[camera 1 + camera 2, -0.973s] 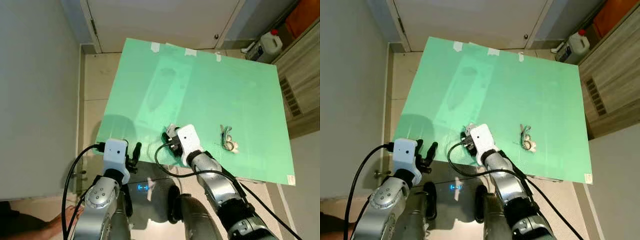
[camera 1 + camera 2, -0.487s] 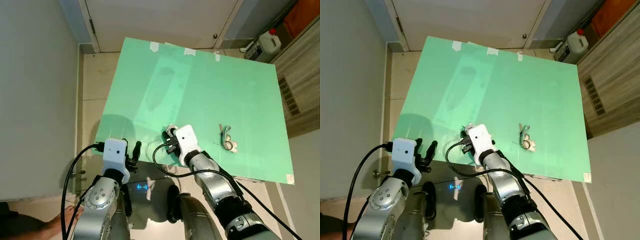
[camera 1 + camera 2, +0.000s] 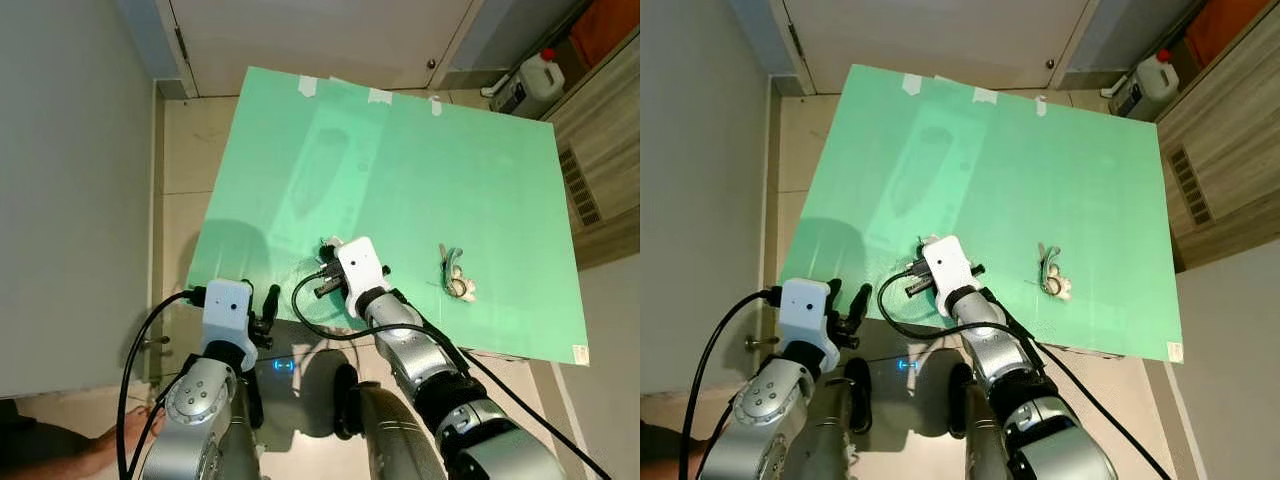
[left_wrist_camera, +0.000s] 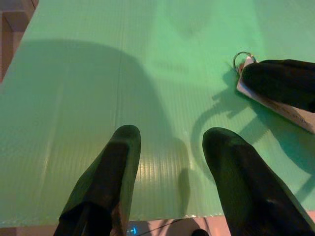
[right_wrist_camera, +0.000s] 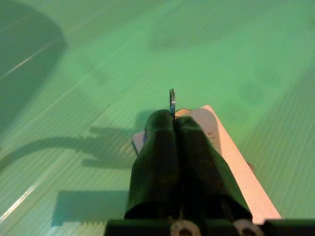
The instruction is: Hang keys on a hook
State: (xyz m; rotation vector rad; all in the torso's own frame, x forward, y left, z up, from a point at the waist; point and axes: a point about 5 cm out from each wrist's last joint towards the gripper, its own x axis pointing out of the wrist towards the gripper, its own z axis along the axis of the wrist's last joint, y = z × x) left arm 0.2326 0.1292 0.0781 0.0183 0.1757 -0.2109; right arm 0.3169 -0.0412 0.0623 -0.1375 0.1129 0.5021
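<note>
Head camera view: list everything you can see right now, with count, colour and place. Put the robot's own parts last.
Board: one, green, flat above the floor.
Key tag with ring: one, pale, in the right gripper.
Hook: one, pale, on the board, right of the right gripper.
Jug: one, white, far right.
Door: one, white, beyond the board.
Left gripper: black, open, over the board's near edge.
Right gripper: black, shut on the tag.

Right hand (image 5: 173,123) closed, left hand (image 4: 170,162) open
</note>
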